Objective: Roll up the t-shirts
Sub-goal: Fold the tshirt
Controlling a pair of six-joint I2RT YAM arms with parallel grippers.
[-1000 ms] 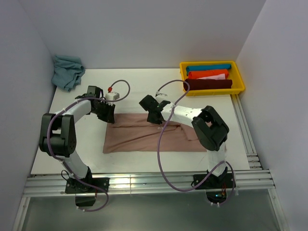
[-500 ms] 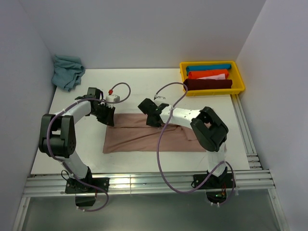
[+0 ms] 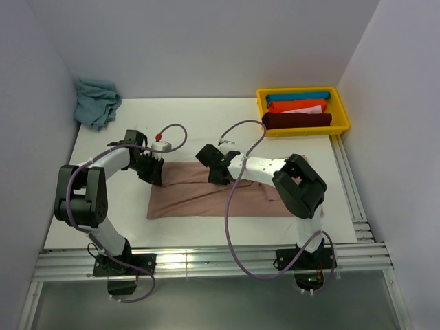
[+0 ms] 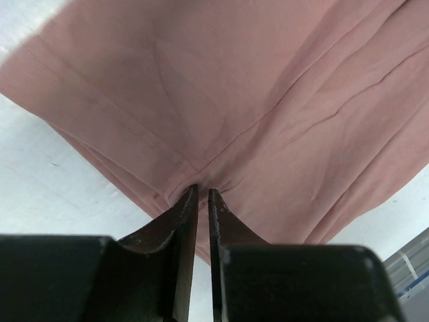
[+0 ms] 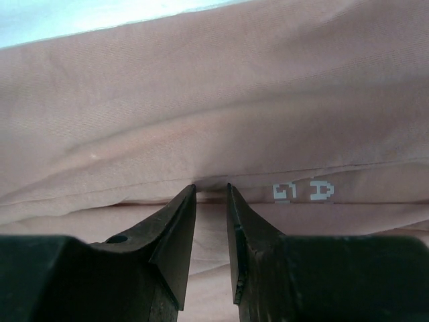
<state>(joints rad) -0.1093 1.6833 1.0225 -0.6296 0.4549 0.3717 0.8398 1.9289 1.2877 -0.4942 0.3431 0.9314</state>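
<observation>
The folded pink t-shirt (image 3: 206, 196) lies on the worktop (image 3: 206, 124) as a long strip. It runs from the left pincer (image 3: 151, 173), at the fold by its left end, past the right pincer (image 3: 216, 173) at mid-strip. The right pincer's tips stand slightly apart on a fold, and I cannot tell whether they grip it.

Two arms are reaching down onto a fold in a pink shirt.

The pink t-shirt (image 3: 206, 198) is lying folded into a long strip across the middle of the table (image 3: 206, 124), running parallel to its near edge. The left gripper (image 3: 155, 176) is resting on the fold by the strip's left end. The right gripper (image 3: 218, 176) is resting on a fold near the strip's middle, and the wrists are hiding both sets of jaws. A yellow bin (image 3: 342, 113) is sitting at the table's far right corner, holding rolled t-shirts (image 3: 295, 106) in teal, orange, white and dark red. A crumpled teal cloth (image 3: 96, 102) is lying at the far left corner.
</observation>
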